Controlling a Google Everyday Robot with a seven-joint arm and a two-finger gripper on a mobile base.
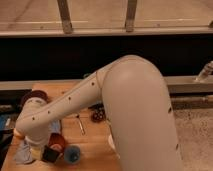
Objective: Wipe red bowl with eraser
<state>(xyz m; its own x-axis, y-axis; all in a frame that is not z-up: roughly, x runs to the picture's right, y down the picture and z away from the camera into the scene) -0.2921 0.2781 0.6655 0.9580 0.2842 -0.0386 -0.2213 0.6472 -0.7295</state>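
The red bowl stands near the front left of the wooden table, partly hidden by my arm. My gripper is low over the bowl's left front edge, at the end of the big white arm that comes in from the right. A small black block, which may be the eraser, sits right at the gripper and against the bowl's front rim. I cannot see whether it is held.
A blue cup stands just right of the bowl. A bluish cloth lies to the left, with an orange object above it. A dark bowl is at the back left. A utensil and a dark round object lie mid-table.
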